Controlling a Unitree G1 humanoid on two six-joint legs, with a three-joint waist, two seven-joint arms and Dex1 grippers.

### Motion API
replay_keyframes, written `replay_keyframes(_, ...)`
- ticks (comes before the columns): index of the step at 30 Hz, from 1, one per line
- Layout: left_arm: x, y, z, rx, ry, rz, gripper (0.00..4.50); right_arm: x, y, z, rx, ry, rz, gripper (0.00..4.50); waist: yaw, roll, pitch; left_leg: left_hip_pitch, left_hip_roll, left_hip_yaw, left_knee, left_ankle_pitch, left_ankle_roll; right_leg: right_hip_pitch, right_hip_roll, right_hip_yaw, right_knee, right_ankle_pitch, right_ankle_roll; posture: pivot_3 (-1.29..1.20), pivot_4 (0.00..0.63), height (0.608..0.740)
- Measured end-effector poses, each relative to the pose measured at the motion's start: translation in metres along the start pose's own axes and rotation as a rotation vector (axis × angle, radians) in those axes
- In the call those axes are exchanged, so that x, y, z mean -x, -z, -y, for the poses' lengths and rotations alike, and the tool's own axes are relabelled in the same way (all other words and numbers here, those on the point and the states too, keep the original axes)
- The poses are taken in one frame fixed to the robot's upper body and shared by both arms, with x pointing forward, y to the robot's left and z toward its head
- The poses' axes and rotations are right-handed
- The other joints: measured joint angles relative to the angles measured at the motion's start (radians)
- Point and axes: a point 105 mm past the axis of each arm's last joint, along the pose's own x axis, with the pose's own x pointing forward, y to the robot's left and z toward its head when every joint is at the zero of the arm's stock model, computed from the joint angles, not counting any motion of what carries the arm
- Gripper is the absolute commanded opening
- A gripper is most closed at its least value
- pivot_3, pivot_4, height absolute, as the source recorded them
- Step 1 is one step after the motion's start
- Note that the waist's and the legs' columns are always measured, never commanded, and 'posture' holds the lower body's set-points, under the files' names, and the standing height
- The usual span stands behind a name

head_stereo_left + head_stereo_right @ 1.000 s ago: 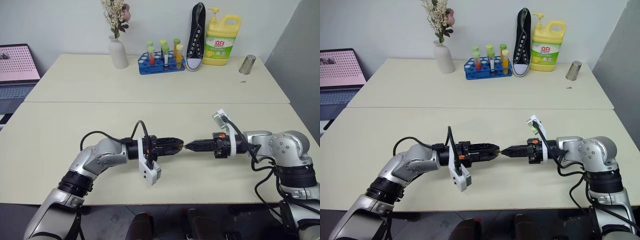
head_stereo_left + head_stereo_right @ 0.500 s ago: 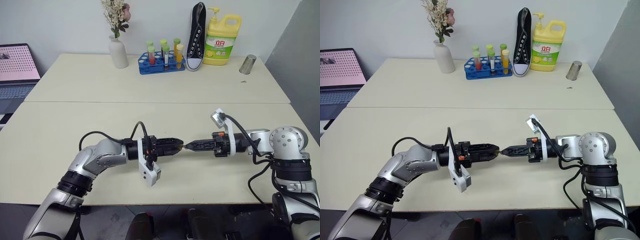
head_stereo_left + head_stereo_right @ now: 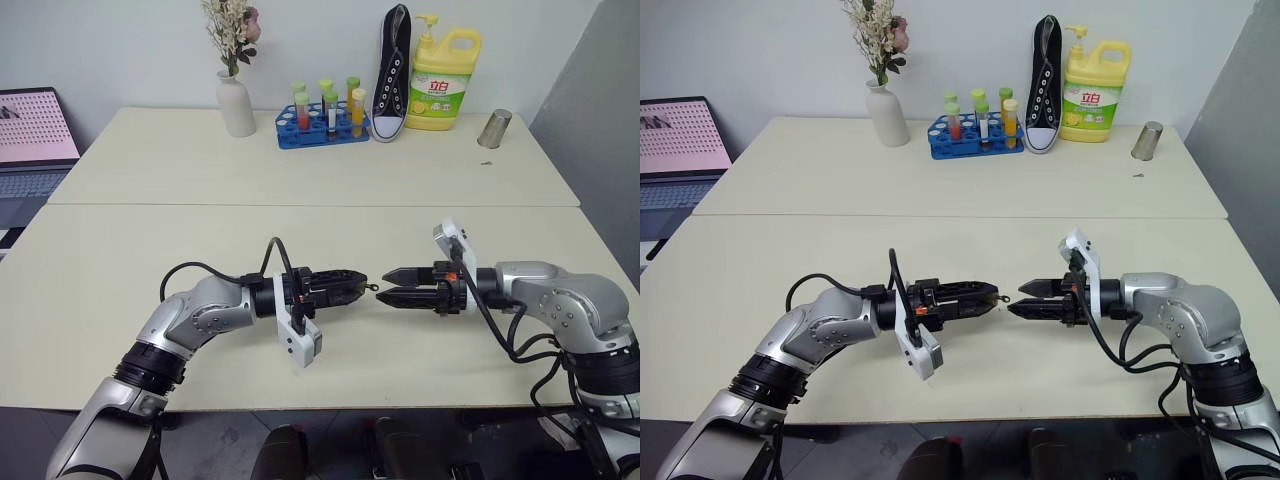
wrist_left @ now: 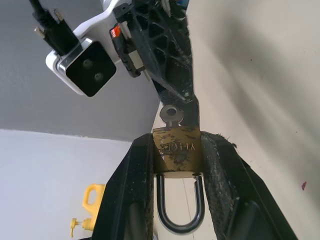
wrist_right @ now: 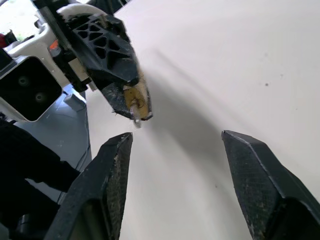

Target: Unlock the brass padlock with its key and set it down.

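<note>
While ribbed black fingers (image 4: 142,185) clamp it, the brass padlock (image 4: 177,155) shows worn, scuffed metal.

Chinese characters "立白" stand on the yellow detergent bottle (image 3: 441,82).

Head stereo pair downward; wrist cams close-up

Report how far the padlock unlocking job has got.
Done: the silver key sits in the small brass padlock. In hand: the left gripper is shut on the padlock above the beige table; the right gripper is open, just off the key. Left: the silver shackle has popped, so setting the lock down remains.
</note>
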Motion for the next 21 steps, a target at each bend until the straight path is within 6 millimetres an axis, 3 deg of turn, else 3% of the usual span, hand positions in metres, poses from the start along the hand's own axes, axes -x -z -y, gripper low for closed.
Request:
replay_keyframes(16, -0.001, -0.001, 0.000, 0.003, -0.005, 0.003, 0.97, -0.020, -0.010, -0.008, -0.004, -0.046, 0.075, 3.04, 0.001, 0.000, 0.000, 0.000, 0.000, 0.000, 0.000, 0.000, 0.000, 0.000, 0.000, 0.000, 0.000, 0.000, 0.000, 0.00, 0.150, 0.740)
replay_keyframes(19, -0.001, -0.001, 0.000, 0.004, -0.005, 0.003, 0.97, -0.022, -0.010, -0.009, -0.007, -0.052, 0.072, 2.47, 0.001, 0.000, 0.000, 0.000, 0.000, 0.000, 0.000, 0.000, 0.000, 0.000, 0.000, 0.000, 0.000, 0.000, 0.000, 0.00, 0.150, 0.740)
replay_keyframes(21, -0.001, -0.001, 0.000, 0.004, -0.005, 0.003, 0.97, -0.022, -0.009, -0.009, -0.005, -0.054, 0.066, 1.79, 0.001, 0.000, 0.000, 0.000, 0.000, 0.000, 0.000, 0.000, 0.000, 0.000, 0.000, 0.000, 0.000, 0.000, 0.000, 0.00, 0.150, 0.740)
